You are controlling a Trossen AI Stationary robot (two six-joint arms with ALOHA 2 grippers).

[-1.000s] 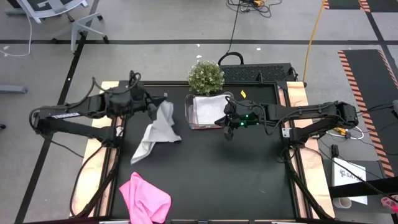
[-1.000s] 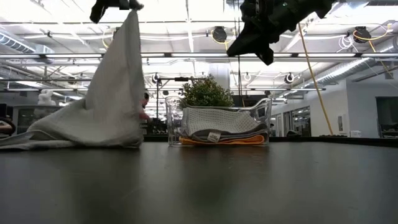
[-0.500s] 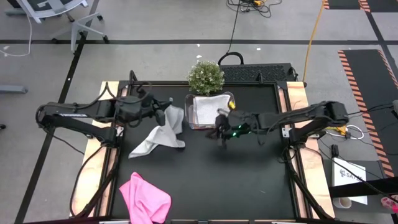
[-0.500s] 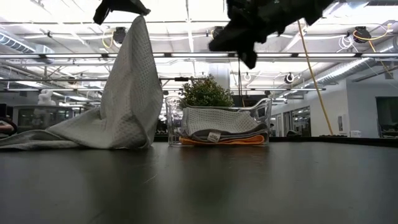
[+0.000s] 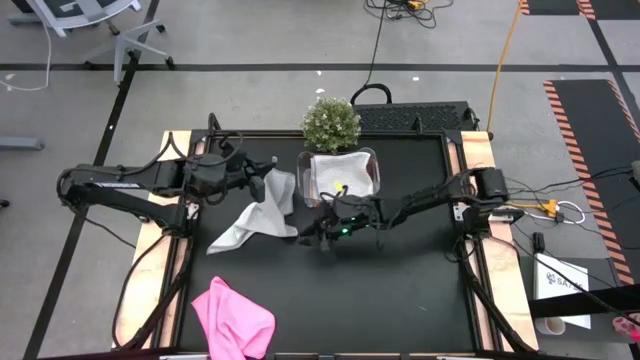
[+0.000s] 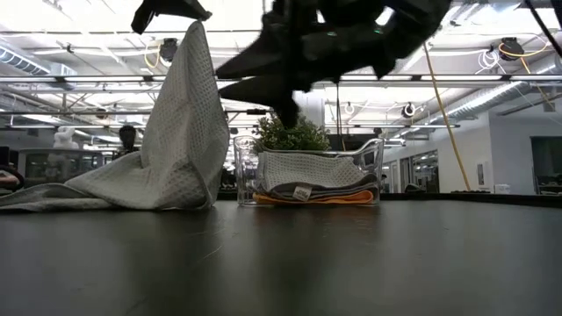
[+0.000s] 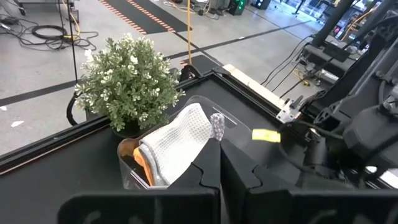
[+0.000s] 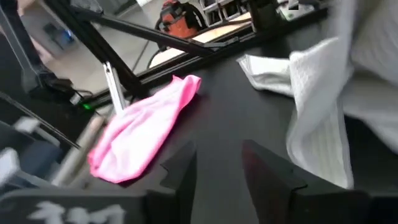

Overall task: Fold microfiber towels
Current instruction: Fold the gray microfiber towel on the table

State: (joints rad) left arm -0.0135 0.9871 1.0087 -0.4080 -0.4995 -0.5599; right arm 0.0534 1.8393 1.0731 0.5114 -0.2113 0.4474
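The left gripper (image 5: 262, 186) is up above the worktop (image 5: 400, 280), its jaws shut tight on a corner of a grey towel (image 5: 262, 208). The towel hangs down from the jaws and its far end lies on the worktop. Just beside that towel is the right gripper (image 5: 322, 232), jaws a little apart and holding nothing. Behind it, a clear tub (image 5: 340, 178) holds folded towels. A pink towel (image 5: 232, 316) lies well apart from both jaws
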